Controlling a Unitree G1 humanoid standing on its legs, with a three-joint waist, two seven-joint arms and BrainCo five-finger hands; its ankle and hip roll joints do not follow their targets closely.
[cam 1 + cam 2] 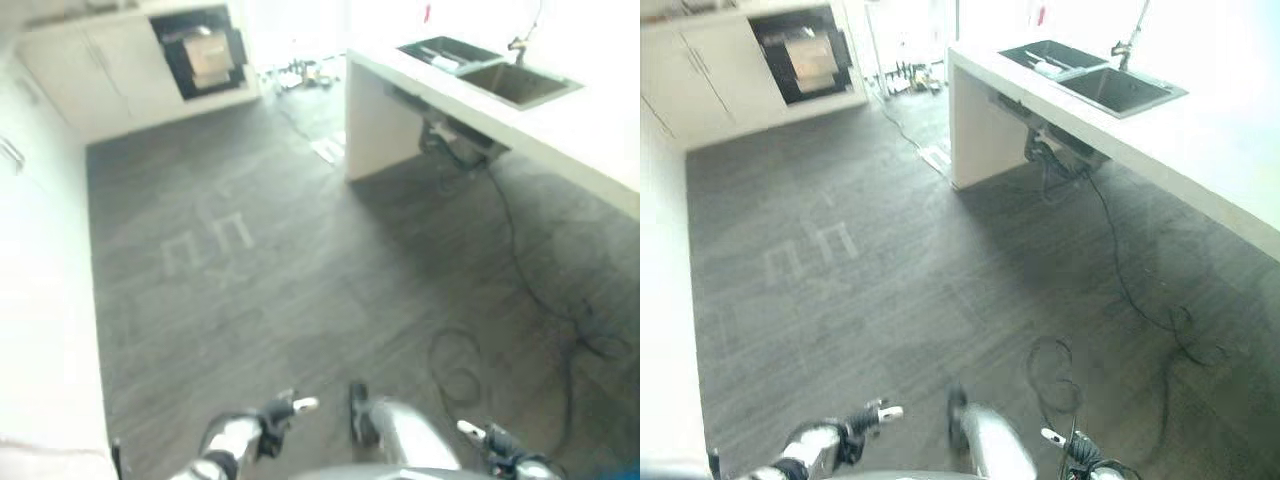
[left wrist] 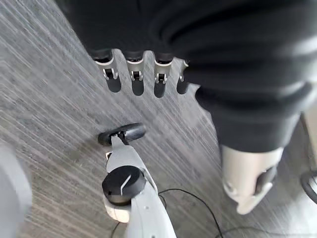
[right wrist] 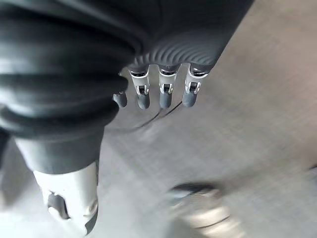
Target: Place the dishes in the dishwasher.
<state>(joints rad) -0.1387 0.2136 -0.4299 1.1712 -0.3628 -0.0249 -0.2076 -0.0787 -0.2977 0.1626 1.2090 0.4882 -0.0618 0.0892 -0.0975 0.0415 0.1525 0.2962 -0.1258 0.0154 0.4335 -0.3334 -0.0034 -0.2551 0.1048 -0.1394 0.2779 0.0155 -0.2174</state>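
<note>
No writing on anything could be read, and I leave print alone. My left hand (image 2: 143,74) hung low by my side above the grey floor (image 1: 300,280), its fingers (image 2: 137,82) straight and relaxed, a little apart from one another, with nothing in them. My right hand (image 3: 158,84) hung the same way on the other side, fingers (image 3: 165,94) loose and straight, holding nothing. From the head view, both hands showed at the lower edge, the left (image 1: 262,420) and the right (image 1: 495,440), well apart from each other.

As for the dishes, some pale items lay in the left basin of the sink (image 1: 1095,80), too small for me to tell or count; I could not make out a dishwasher for certain. I counted two basins in that sink, set in one white counter (image 1: 1200,140), with one tap (image 1: 1128,40) beside them. Across the room, one dark open recess (image 1: 205,50) sat in the pale cabinets (image 1: 90,70), with a tan box-like thing (image 1: 208,55) inside it. A few bottles (image 1: 908,75) stood on the floor by the far wall, too blurred to count.
</note>
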